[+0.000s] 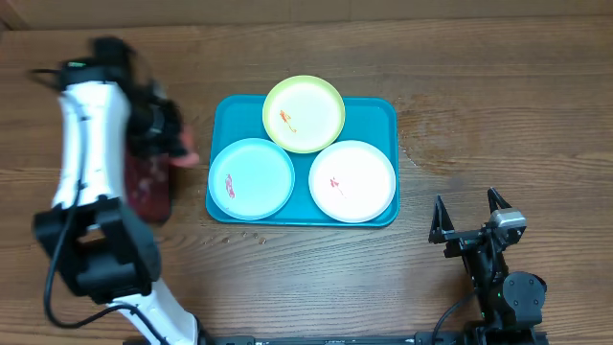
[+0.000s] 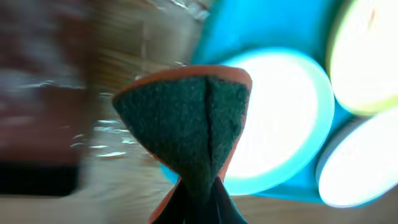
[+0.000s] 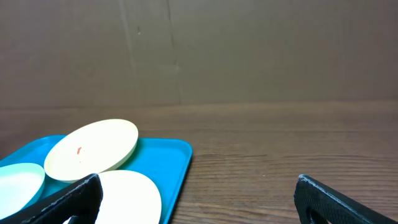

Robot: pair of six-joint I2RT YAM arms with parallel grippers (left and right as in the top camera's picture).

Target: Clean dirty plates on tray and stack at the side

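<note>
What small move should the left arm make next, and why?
Probably swing the left tool right and lower its sponge onto the light blue plate. The tool is shut on the sponge just left of the tray, this plate lies nearest, and its red smear is not wiped.

free: table (image 1: 498,115) right of tray (image 1: 378,110) | obstacle: left arm (image 1: 86,144) beside tray

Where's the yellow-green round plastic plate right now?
In the overhead view, the yellow-green round plastic plate sits at the far middle edge of the turquoise plastic tray, behind the light blue plate and white plate.
</note>
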